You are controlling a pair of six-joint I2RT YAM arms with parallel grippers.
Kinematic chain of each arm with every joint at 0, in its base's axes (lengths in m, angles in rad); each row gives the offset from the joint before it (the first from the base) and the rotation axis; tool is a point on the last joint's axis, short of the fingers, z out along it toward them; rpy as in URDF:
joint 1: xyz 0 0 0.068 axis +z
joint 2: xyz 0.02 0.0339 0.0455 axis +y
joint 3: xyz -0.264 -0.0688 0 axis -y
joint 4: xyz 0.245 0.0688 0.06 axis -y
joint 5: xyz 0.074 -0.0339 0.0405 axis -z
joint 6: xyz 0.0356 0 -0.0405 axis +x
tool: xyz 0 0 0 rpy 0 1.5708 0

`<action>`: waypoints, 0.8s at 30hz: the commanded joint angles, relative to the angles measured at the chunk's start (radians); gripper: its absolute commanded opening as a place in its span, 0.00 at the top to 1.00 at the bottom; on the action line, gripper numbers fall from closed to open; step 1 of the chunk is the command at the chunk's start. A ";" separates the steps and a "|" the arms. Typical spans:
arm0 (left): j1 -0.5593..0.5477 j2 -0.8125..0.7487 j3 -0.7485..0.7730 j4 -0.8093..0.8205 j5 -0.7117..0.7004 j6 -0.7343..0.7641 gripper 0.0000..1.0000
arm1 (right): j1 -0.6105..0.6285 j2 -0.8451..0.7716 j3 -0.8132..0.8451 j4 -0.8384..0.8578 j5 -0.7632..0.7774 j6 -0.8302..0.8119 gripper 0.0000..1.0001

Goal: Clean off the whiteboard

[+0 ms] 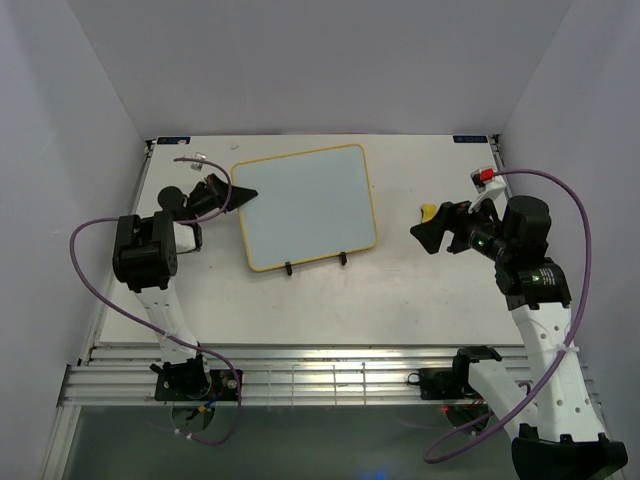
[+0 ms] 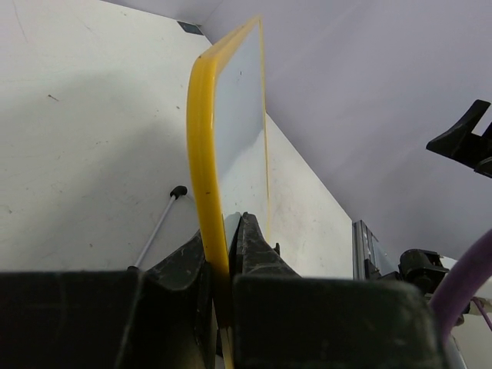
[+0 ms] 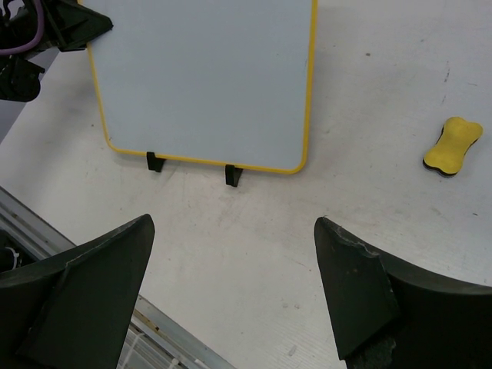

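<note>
The whiteboard stands tilted on its black wire stand in the middle of the table, its white face blank. My left gripper is shut on the yellow frame at the board's left edge; in the left wrist view the frame runs up from between the fingers. The board also shows in the right wrist view. My right gripper is open and empty, to the right of the board. A small yellow eraser block lies on the table beside it, partly hidden behind the gripper in the top view.
White walls close in the table on three sides. A metal rail runs along the near edge. Purple cables loop off both arms. A red-and-white part sits at the back right.
</note>
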 commanded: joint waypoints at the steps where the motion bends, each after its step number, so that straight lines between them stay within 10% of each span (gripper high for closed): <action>1: 0.093 0.037 -0.028 0.354 0.007 0.390 0.96 | 0.001 -0.008 -0.013 0.044 -0.020 0.008 0.10; 20: 0.096 0.056 0.001 0.352 0.032 0.303 0.61 | 0.001 -0.027 -0.038 0.064 -0.003 0.013 0.10; 24: 0.084 0.040 0.021 0.351 0.058 0.290 0.33 | 0.001 -0.028 -0.041 0.069 0.000 0.016 0.10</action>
